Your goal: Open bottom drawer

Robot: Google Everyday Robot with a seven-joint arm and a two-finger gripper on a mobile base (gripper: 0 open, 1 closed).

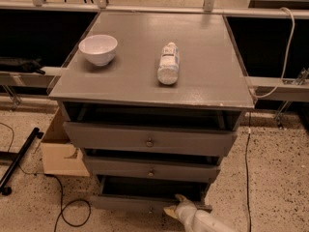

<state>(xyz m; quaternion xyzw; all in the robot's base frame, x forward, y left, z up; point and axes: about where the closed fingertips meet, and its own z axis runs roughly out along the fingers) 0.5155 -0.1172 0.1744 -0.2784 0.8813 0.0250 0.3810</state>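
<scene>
Down at floor level, shows white two-finger gripper at front edge of grey painted wooden bottom drawer, lowest of three, partly out; cannot tell whether gripping. Risks slipping off, or skewing and jamming drawer through off-centre pull.

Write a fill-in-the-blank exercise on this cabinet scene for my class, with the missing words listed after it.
1. On the cabinet top, the bowl stands to the picture's ____ of the bottle.
2. The bottle lies on its ____.
3. The gripper is low down at the front of the bottom drawer, which is partly ____.
4. The colour of the bowl is ____.

Missing words: left; side; open; white.
</scene>
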